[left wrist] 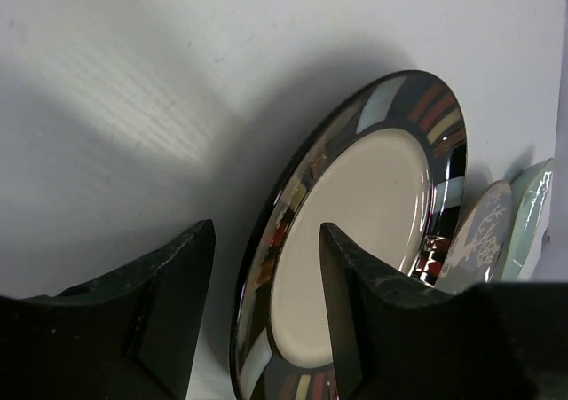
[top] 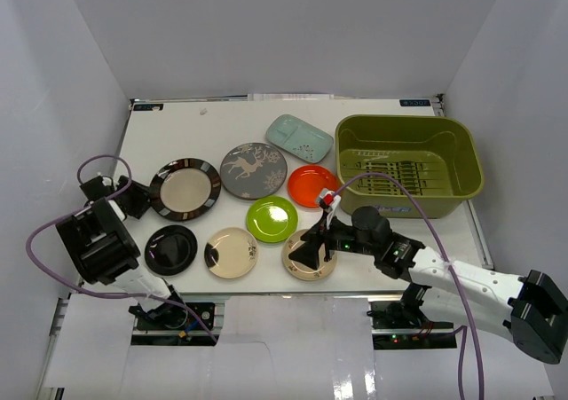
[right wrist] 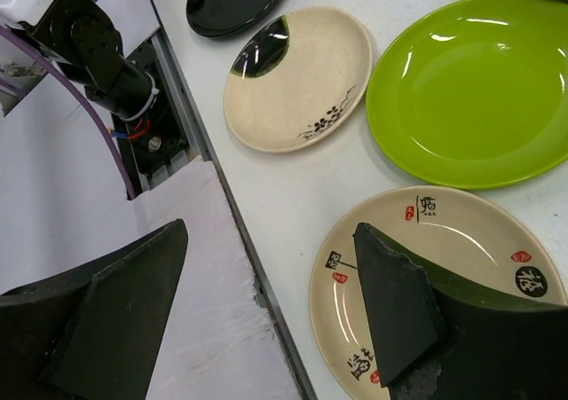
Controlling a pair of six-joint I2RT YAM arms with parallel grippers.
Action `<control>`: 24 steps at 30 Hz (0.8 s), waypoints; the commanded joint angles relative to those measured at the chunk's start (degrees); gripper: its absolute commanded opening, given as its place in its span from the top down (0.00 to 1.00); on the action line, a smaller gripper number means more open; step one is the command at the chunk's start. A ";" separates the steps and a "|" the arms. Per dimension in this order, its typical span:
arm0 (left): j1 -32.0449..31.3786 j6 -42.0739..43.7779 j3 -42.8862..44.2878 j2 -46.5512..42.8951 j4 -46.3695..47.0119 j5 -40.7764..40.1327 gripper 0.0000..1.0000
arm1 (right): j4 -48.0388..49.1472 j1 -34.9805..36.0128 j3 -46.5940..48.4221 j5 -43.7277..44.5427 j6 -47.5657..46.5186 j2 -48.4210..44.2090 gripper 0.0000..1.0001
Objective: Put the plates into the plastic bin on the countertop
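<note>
Eight plates [top: 254, 170]: all lie flat on the countertop [top: 204, 121].
Left gripper [left wrist: 266, 231]: your jaws are part-open astride the rim of the black-rimmed plate [left wrist: 373, 205], one finger outside it and one over its cream centre. A gap shows, so nothing is clamped.
Right gripper [right wrist: 271, 231]: wide open and empty. Both fingers are over the cream plate with red and black characters [right wrist: 461, 240].
Lime green plate [right wrist: 479, 90]: just beyond those fingers.
Plastic bin [top: 410, 127]: ahead and right of your right gripper, well apart, with no plate inside.
</note>
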 commanded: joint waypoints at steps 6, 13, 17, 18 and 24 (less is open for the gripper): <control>0.48 6.63 4.84 9.79 0.20 12.57 0.60 | 4.09 0.39 1.02 0.25 -0.97 3.15 0.19; 1.09 4.08 4.67 9.02 2.56 12.92 1.00 | 5.23 0.57 3.47 -0.19 -0.09 6.58 0.19; 1.10 -1.10 1.07 0.52 8.10 12.22 1.00 | 4.19 0.48 6.98 -1.33 -0.44 9.30 0.19; 1.10 -3.20 -0.16 -1.43 8.81 11.44 1.00 | 3.66 0.56 8.91 -1.42 -0.53 10.09 0.19; 1.10 -16.12 -5.96 -20.82 16.54 8.18 1.00 | 2.16 0.48 15.33 -2.65 0.60 13.86 0.04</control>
